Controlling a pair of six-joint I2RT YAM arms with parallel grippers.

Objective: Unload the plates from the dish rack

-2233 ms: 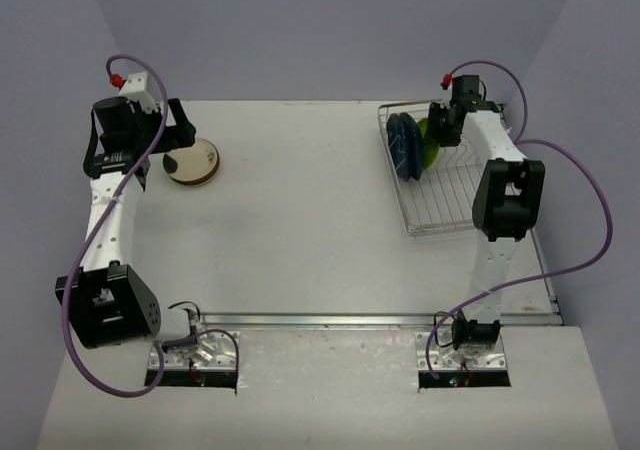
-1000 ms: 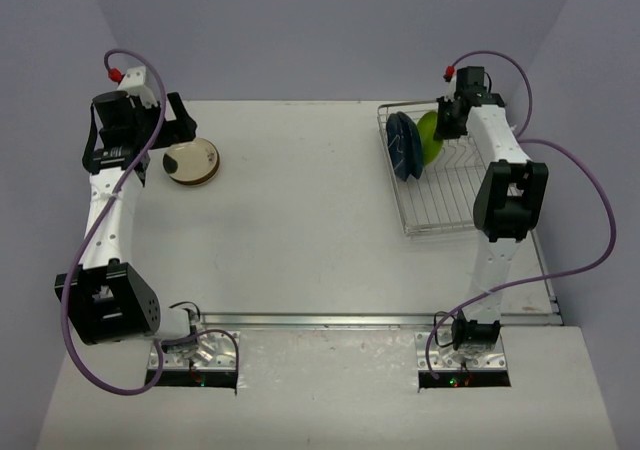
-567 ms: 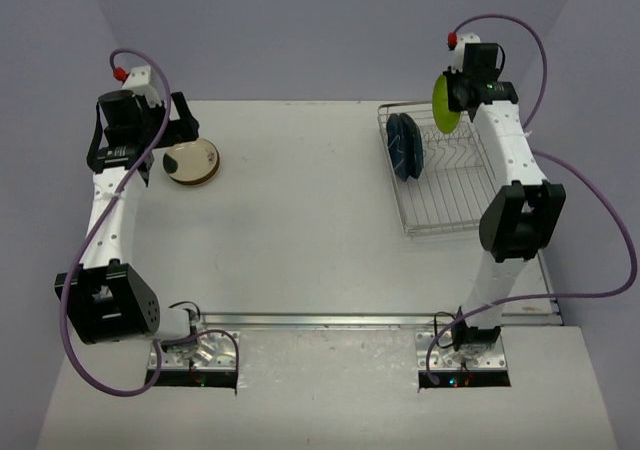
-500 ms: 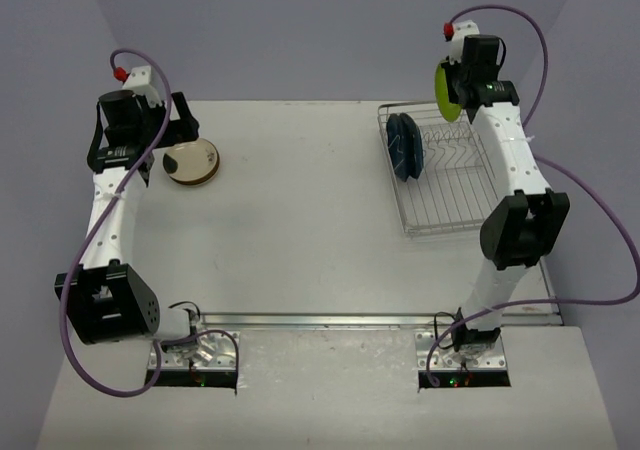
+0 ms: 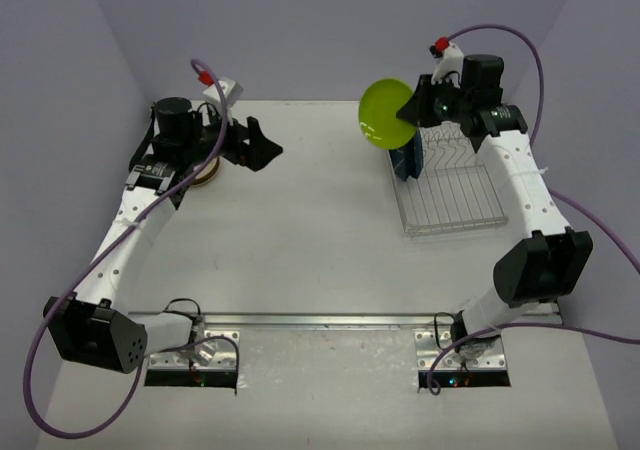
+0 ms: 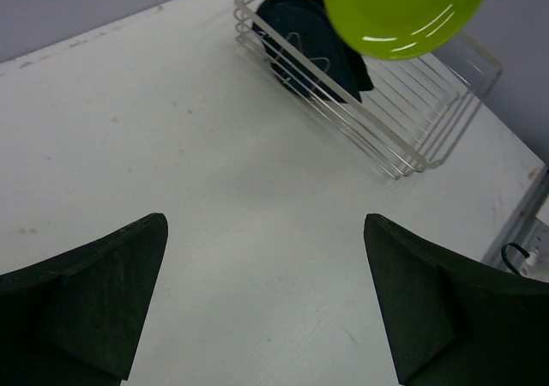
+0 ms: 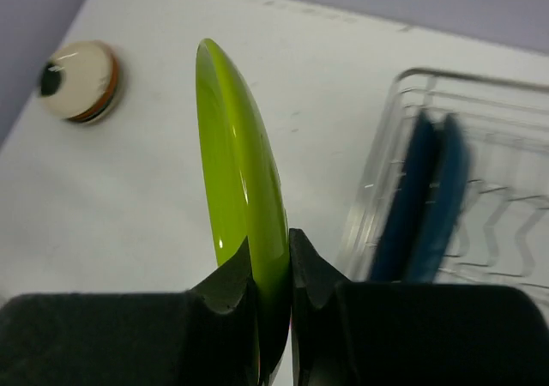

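Observation:
My right gripper [image 5: 415, 110] is shut on the rim of the lime green plate [image 5: 385, 113] and holds it on edge in the air, left of the dish rack [image 5: 455, 195]. In the right wrist view the fingers [image 7: 225, 285] pinch the plate [image 7: 240, 171]. Two dark blue plates [image 5: 405, 158] stand upright at the rack's far left end, also seen in the right wrist view [image 7: 429, 197]. My left gripper [image 5: 262, 148] is open and empty over the table at the far left. The left wrist view shows the green plate [image 6: 403, 13] above the rack [image 6: 412, 120].
A stack of plates [image 7: 81, 81] with a cream top and orange rim lies on the table at the far left, mostly hidden behind my left arm in the top view [image 5: 203, 173]. The rack stands close to the table's right edge.
My right gripper lifted the green plate out of the rack and swung it left over the table. My left arm moved right, away from the stack of plates.

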